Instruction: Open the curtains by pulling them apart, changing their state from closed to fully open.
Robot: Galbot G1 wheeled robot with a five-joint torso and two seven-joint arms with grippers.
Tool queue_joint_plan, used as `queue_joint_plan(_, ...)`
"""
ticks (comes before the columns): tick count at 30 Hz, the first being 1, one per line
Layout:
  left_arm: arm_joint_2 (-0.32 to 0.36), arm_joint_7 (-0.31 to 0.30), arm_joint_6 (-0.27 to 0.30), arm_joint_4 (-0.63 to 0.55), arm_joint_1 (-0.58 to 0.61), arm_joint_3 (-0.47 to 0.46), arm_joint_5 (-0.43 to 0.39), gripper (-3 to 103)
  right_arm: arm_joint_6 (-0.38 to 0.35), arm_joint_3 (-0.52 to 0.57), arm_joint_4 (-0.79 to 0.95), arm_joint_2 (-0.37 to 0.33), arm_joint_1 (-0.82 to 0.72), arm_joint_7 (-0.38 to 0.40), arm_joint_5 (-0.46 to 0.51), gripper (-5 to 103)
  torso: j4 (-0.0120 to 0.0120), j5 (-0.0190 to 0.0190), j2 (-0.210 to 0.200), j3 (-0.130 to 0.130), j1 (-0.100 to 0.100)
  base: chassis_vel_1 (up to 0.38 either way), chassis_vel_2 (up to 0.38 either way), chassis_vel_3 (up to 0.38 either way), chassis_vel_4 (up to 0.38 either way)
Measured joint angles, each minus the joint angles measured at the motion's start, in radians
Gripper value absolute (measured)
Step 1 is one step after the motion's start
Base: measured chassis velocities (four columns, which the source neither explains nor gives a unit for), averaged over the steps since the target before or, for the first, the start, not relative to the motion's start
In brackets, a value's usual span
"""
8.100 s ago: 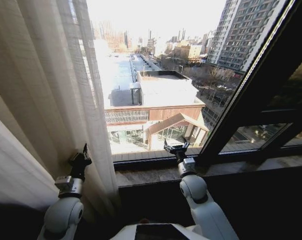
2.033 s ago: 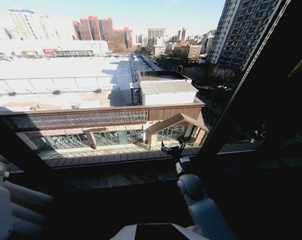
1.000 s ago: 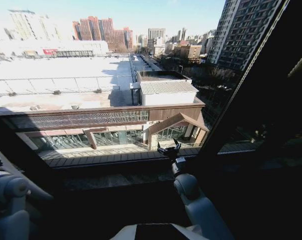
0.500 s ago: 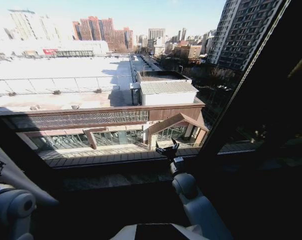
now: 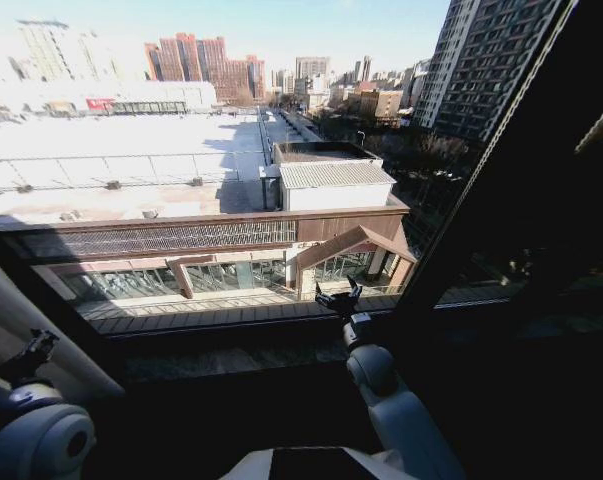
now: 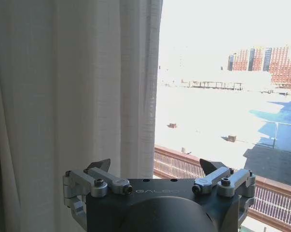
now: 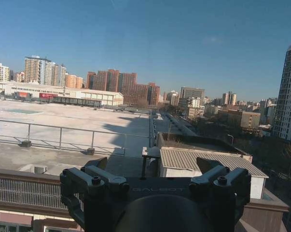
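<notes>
The window stands wide to the city, and the curtain (image 6: 73,96) hangs bunched at the far left, a pale pleated panel with light coming through it; in the head view only a strip of it (image 5: 21,320) slants along the lower-left edge beside the dark window frame (image 5: 541,200). The left gripper (image 5: 31,355) sits low in that corner, close to the fabric. From its own wrist camera the left gripper (image 6: 155,166) has its fingers spread wide with nothing between them, the curtain edge just ahead and to one side. The right gripper (image 5: 338,298) is raised at the middle of the sill (image 5: 231,355), pointing out at the rooftops. Its wrist view shows the right gripper (image 7: 152,164) equally parted and empty, facing open sky and buildings.
</notes>
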Motion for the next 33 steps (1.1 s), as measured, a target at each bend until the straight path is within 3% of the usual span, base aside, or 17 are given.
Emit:
queue_joint_plan(2, 0.021, 0.071, -0.003, 0.019, -0.010, -0.003, 0.007, 100, -0.002, -0.002, -0.004, 0.005, 0.004, 0.000, 0.004, 100, -0.0001, -0.0003, 0.000, 0.000, 0.000, 0.000, 0.000, 0.000, 0.000)
queue_joint_plan(3, 0.021, 0.071, -0.003, 0.019, -0.010, -0.003, 0.007, 100, -0.002, -0.002, -0.004, 0.005, 0.004, 0.000, 0.004, 100, -0.0001, -0.0003, 0.000, 0.000, 0.000, 0.000, 0.000, 0.000, 0.000)
queue_joint_plan(6, 0.047, 0.325, -0.040, 0.066, -0.020, -0.008, 0.057, 100, -0.014, 0.000, -0.005, 0.005, 0.009, 0.002, 0.021, 100, -0.0001, -0.0005, 0.000, 0.000, 0.000, 0.000, 0.000, 0.000, 0.000)
queue_joint_plan(7, 0.047, 0.325, -0.040, 0.066, -0.020, -0.008, 0.057, 100, -0.014, 0.000, -0.005, 0.005, 0.009, 0.002, 0.021, 100, -0.0001, -0.0005, 0.000, 0.000, 0.000, 0.000, 0.000, 0.000, 0.000)
queue_joint_plan(10, 0.046, 0.522, -0.109, 0.087, -0.022, -0.013, 0.108, 100, -0.033, 0.010, 0.006, -0.017, 0.005, 0.004, 0.047, 100, -0.0001, -0.0004, 0.000, 0.000, 0.000, 0.000, 0.000, 0.000, 0.000)
queue_joint_plan(11, 0.046, 0.522, -0.109, 0.087, -0.022, -0.013, 0.108, 100, -0.033, 0.010, 0.006, -0.017, 0.005, 0.004, 0.047, 100, -0.0001, -0.0004, 0.000, 0.000, 0.000, 0.000, 0.000, 0.000, 0.000)
queue_joint_plan(13, 0.044, 0.590, -0.138, 0.088, -0.024, -0.016, 0.111, 100, -0.057, 0.018, 0.017, -0.027, 0.004, 0.004, 0.059, 100, -0.0003, -0.0003, 0.000, 0.000, 0.000, 0.000, 0.000, 0.000, 0.000)
queue_joint_plan(19, 0.018, 0.641, -0.145, 0.074, -0.009, -0.028, 0.121, 100, -0.121, 0.030, 0.055, -0.034, 0.008, 0.003, 0.092, 100, 0.0001, -0.0003, 0.000, 0.000, 0.000, 0.000, 0.000, 0.000, 0.000)
queue_joint_plan(27, 0.000, 0.721, -0.183, 0.091, 0.001, -0.028, 0.184, 100, -0.129, 0.053, 0.058, -0.041, 0.018, 0.004, 0.108, 100, 0.0000, -0.0004, 0.000, 0.000, 0.000, -0.026, -0.032, 0.039, 0.035)
queue_joint_plan(33, 0.002, 0.824, -0.239, 0.120, 0.005, -0.036, 0.209, 100, -0.129, 0.055, 0.055, -0.036, 0.019, 0.005, 0.107, 100, 0.0000, -0.0004, 0.000, 0.000, 0.000, -0.159, -0.159, 0.156, 0.159)
